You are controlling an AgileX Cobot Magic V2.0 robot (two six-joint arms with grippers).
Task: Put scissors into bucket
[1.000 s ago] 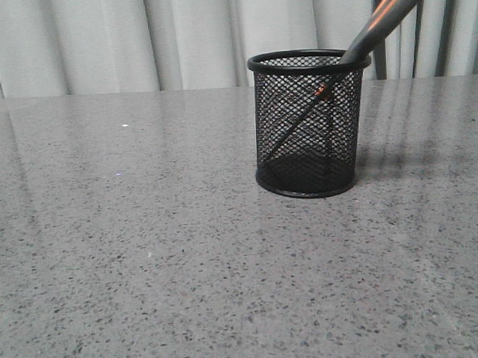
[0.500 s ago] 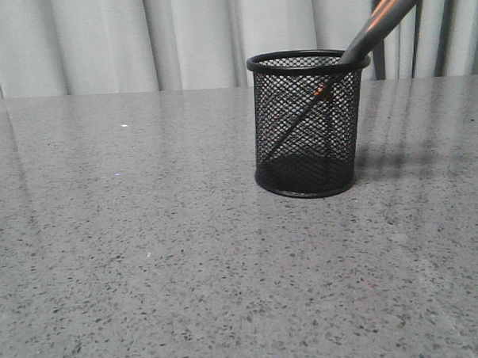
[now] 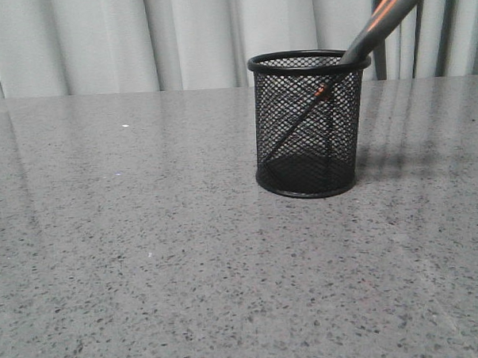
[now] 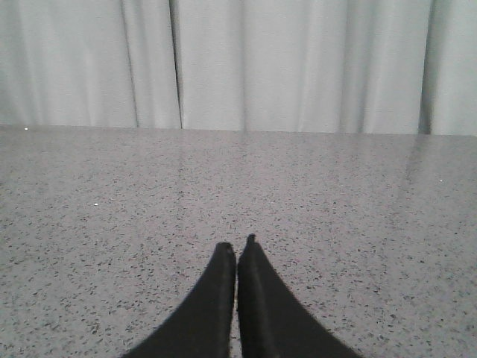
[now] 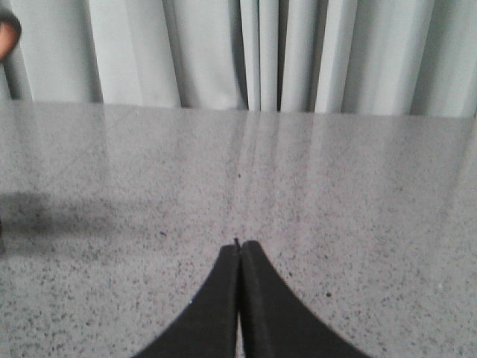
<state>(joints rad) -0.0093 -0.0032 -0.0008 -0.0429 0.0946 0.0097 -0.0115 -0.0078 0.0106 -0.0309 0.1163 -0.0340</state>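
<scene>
In the front view the black wire-mesh bucket (image 3: 310, 124) stands upright on the grey speckled table (image 3: 147, 254), right of centre. The scissors (image 3: 379, 18) stand inside it, blades down. They lean to the right, and the dark grey, orange-lined handles stick out over the rim. The orange pivot shows through the mesh. Neither gripper shows in the front view. My left gripper (image 4: 237, 246) is shut and empty, low over bare table. My right gripper (image 5: 240, 245) is shut and empty over bare table. The bucket is out of both wrist views.
Pale curtains (image 3: 138, 41) hang behind the table's far edge. In the right wrist view a small dark and orange shape (image 5: 7, 33) shows at the left edge of the frame, and a soft shadow lies on the table below it.
</scene>
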